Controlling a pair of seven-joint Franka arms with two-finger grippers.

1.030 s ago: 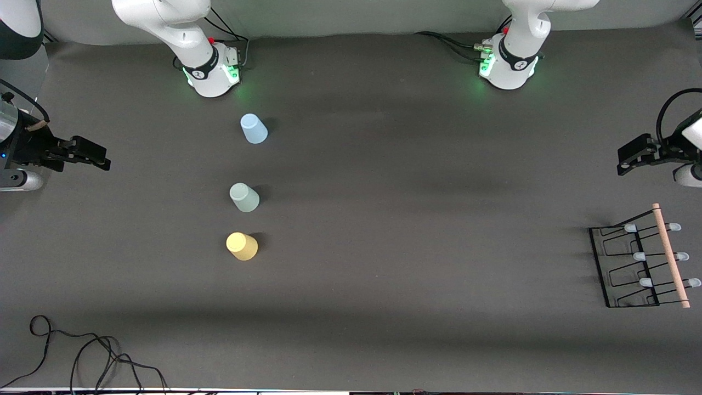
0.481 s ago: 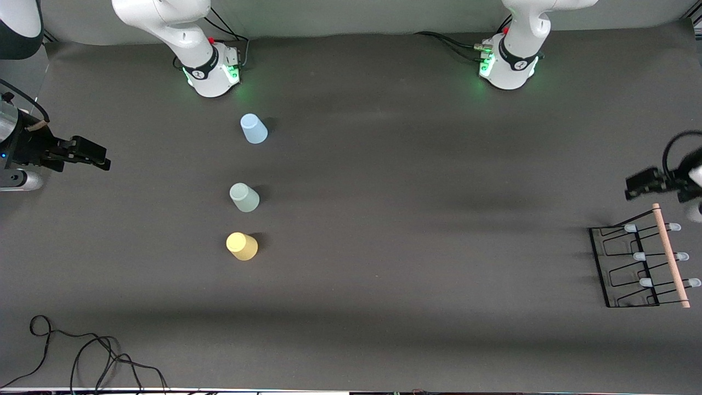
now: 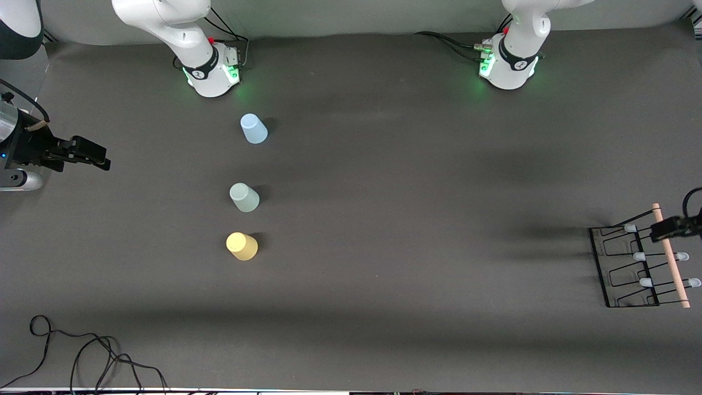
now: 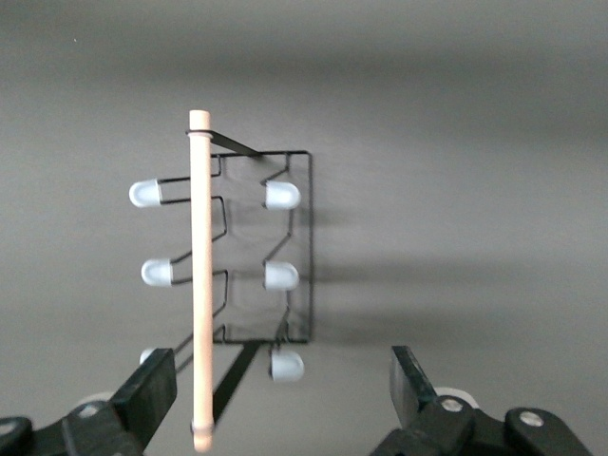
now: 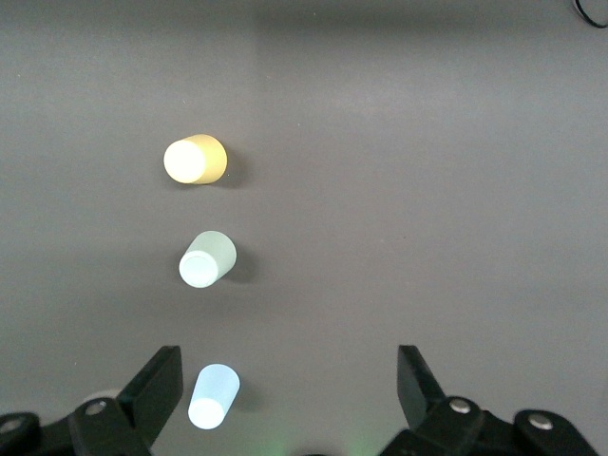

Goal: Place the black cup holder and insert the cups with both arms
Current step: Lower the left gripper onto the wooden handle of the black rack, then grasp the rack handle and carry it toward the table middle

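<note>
Black-wire cup holder sits on the bench under the left end effector, fingers spread wide, while the right end effector waits open over the cups.

Three cups stand in a row toward the right arm's end of the surface, the cup holder at the other end's edge.

The bench is covered in matt dark grey cloth-like sheet. The black cup holder looks like thin black-coated metal wire, its handle a smooth pale wooden rod and its pegs capped in pale blue. The three cups look like smooth, faintly translucent pastel plastic.
</note>
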